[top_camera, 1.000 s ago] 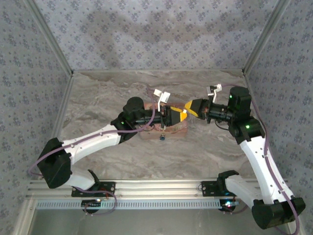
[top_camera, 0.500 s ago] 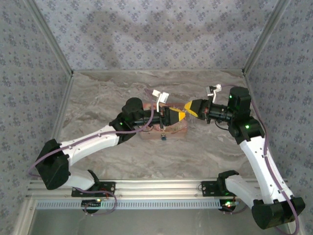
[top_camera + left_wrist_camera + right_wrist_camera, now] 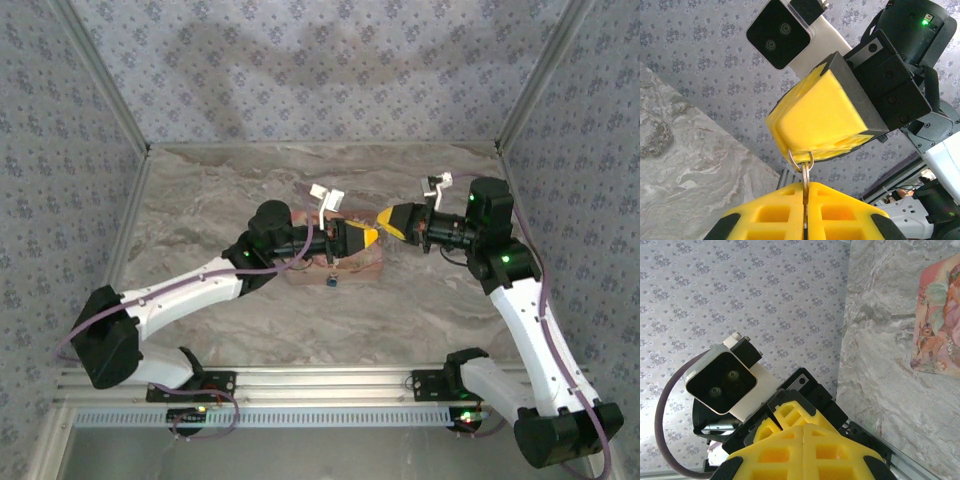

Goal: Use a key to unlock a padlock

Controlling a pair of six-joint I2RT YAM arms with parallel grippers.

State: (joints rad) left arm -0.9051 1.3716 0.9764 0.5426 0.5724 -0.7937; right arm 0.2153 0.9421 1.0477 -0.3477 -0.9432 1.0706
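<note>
Between the jaws of the left gripper (image 3: 805, 192), clamped together, sits the key (image 3: 804, 175); its ring (image 3: 801, 156) touches the right gripper (image 3: 804, 432), jaws likewise closed. Padlock (image 3: 333, 281) apparently lies below. Keep the key straight while aligning.

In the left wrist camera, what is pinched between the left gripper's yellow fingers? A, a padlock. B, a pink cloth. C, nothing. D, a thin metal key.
D: a thin metal key stands in the seam between the left gripper's closed yellow fingers.
</note>
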